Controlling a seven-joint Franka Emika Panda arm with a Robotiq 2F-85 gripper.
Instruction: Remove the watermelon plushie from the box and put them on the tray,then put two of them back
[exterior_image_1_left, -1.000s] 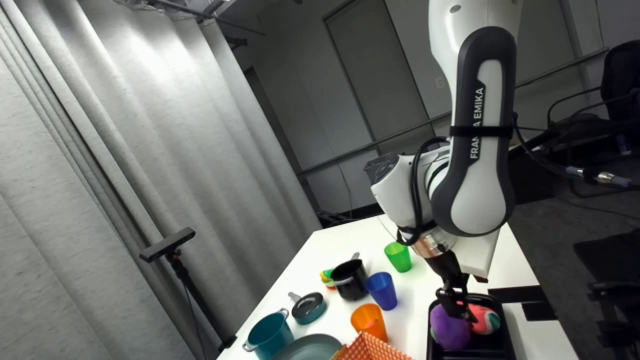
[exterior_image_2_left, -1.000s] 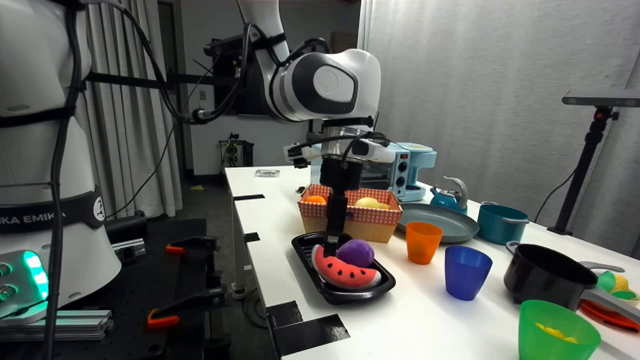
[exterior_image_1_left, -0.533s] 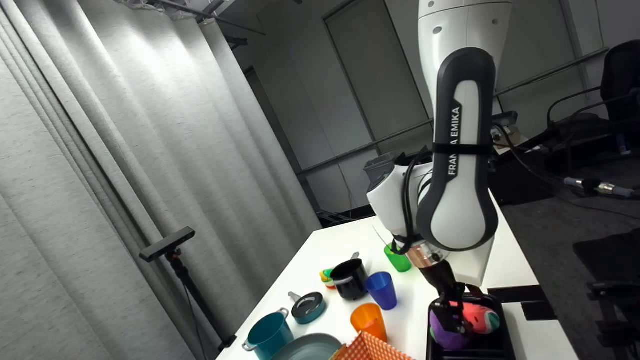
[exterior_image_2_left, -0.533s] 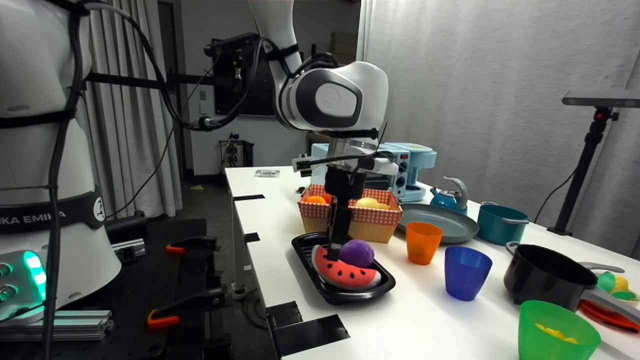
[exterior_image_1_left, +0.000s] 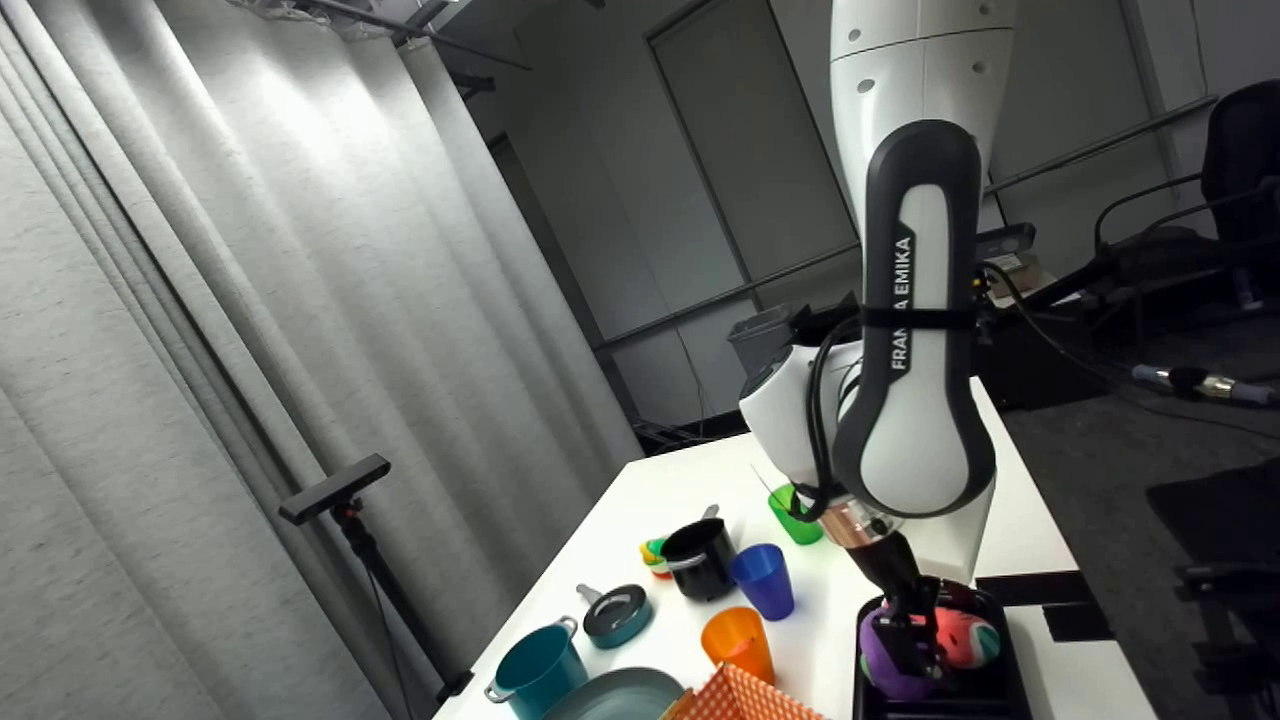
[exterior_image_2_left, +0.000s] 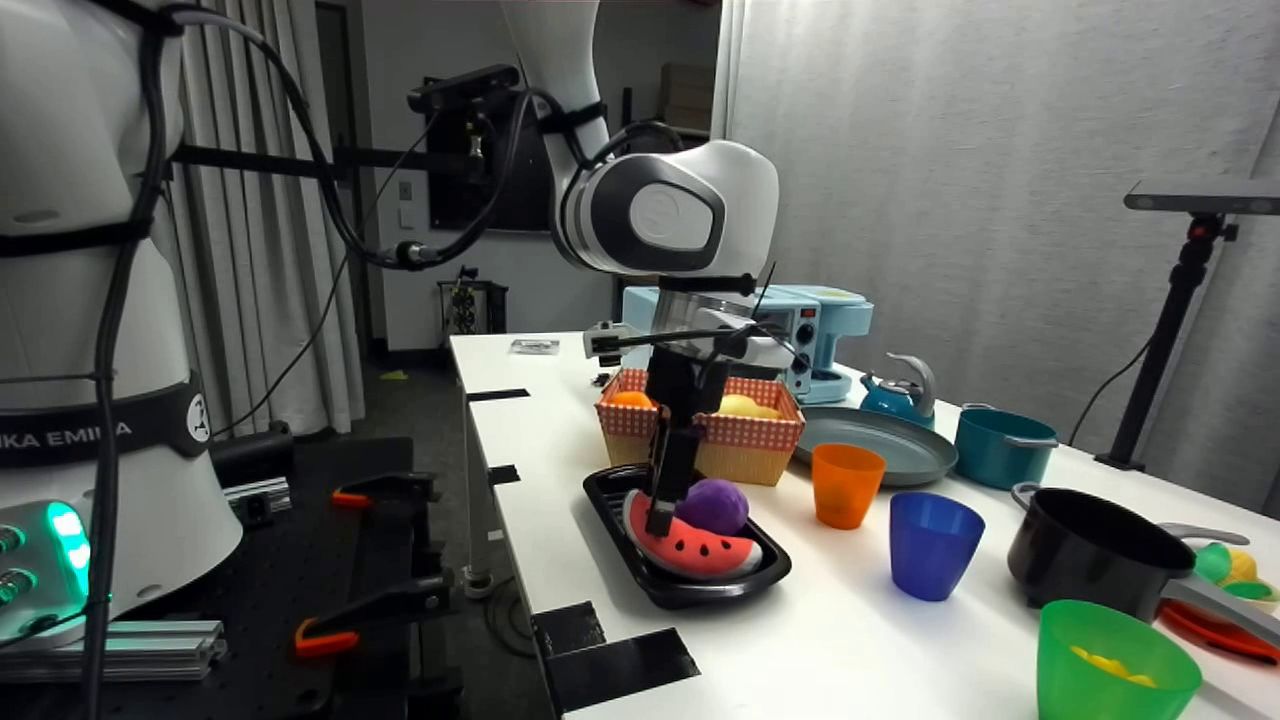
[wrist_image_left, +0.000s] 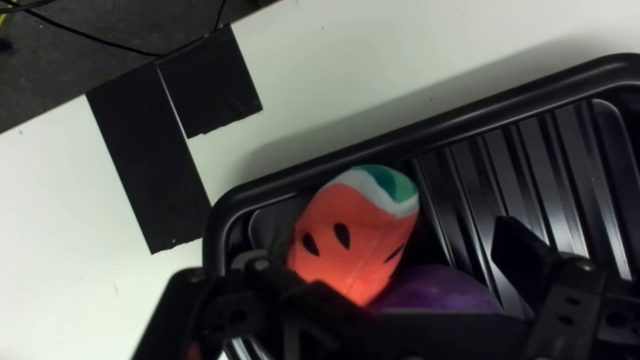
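The gripper (wrist_image_left: 395, 247) is held low over the black tray (wrist_image_left: 550, 175) with its fingers parted and its grip released; in the wrist view the watermelon toy (wrist_image_left: 360, 225) is seen between them, close by one finger, though whether it is touched cannot be told. The toy is laid in the tray, at the end nearer the black tape (wrist_image_left: 150, 160), and in an exterior view its seeded red face is partly covered by the gripper. A purple toy (exterior_image_2_left: 712, 507) is set just beside it. Beyond the tray, in an exterior view, the checked box (exterior_image_2_left: 745, 462) is stood on the bench (exterior_image_2_left: 850, 640), with a round orange item (exterior_image_2_left: 632, 399) and some yellow items (exterior_image_2_left: 738, 405) seen inside. In both exterior views an orange cup (exterior_image_2_left: 847, 485), a blue cup (exterior_image_2_left: 933, 550) and a black pot (exterior_image_2_left: 1075, 570) are spread along the bench, and a grey plate (exterior_image_2_left: 905, 452) is placed near the box.
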